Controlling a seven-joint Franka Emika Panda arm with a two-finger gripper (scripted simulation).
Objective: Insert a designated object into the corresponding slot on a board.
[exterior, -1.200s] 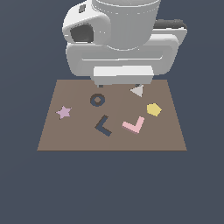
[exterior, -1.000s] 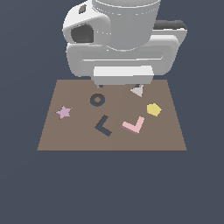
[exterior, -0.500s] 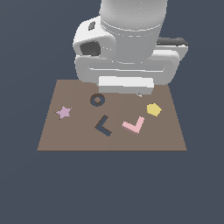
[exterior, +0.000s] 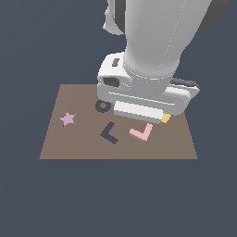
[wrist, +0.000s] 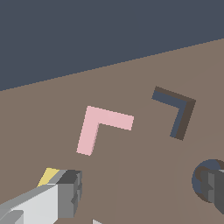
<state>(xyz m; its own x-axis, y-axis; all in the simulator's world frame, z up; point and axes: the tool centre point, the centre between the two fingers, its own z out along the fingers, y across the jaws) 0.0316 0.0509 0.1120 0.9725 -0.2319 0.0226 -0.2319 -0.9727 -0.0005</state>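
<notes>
The light-pink L-shaped object (exterior: pixel 142 133) (wrist: pixel 100 127) lies flat on the brown board (exterior: pixel 60 148), just to the exterior view's right of the dark navy L-shaped slot (exterior: pixel 109 133) (wrist: pixel 177 109). The two are apart and the slot holds nothing. The arm's white hand (exterior: pixel 143 95) hangs low over the board, right behind the pink L, and hides its own fingers in the exterior view. In the wrist view my gripper (wrist: pixel 142 189) is open, its fingers (wrist: pixel 70 192) spread wide with bare board between them. The pink L sits just beyond the fingertips.
A dark ring-shaped recess (exterior: pixel 102 106) (wrist: pixel 205 173) lies behind the slot, partly covered by one finger in the wrist view. A mauve star (exterior: pixel 68 119) rests at the exterior view's left. A yellow pentagon (exterior: pixel 165 119) (wrist: pixel 50 176) peeks out beside the hand.
The hand has come down and forward over the board toward the pink L. It now covers the grey triangle and most of the yellow pentagon. The pink L has not moved.
</notes>
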